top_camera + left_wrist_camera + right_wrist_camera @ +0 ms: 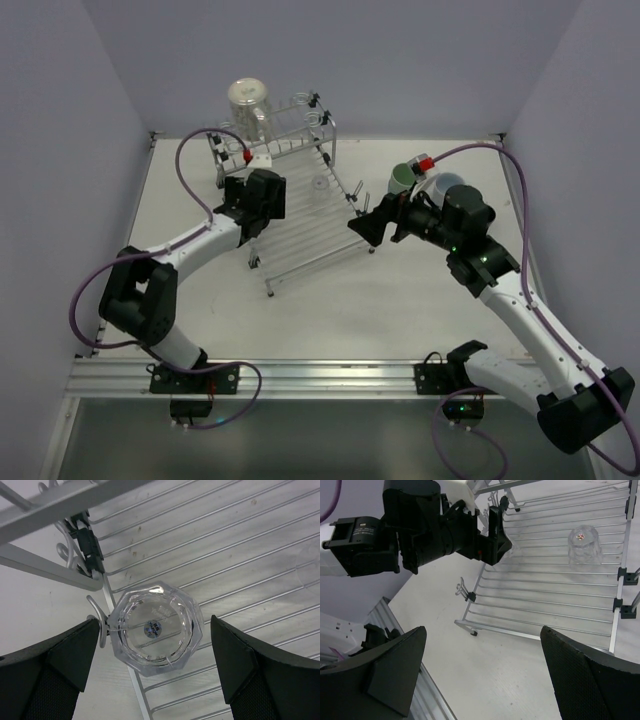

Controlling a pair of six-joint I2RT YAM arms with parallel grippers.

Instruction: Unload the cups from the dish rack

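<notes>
The silver wire dish rack (300, 235) lies mid-table. My left gripper (262, 205) hovers over its left edge, open. In the left wrist view an upside-down clear glass (155, 627) sits on the rack's side rail (120, 645), between the open fingers (65, 660) and not gripped. A second clear glass (322, 185) stands on the rods; it also shows in the right wrist view (582, 545). My right gripper (365, 225) is open and empty at the rack's right edge, above bare table (510, 680). A pale green tumbler (403, 178) and a light blue tumbler (450, 185) stand right of the rack.
A tall clear jar-like vessel (248, 105) stands at the rack's back left corner. Coiled wire loops (310, 110) line the raised back rail. Walls close in the table on three sides. The arms' base rail (300, 375) runs along the near edge.
</notes>
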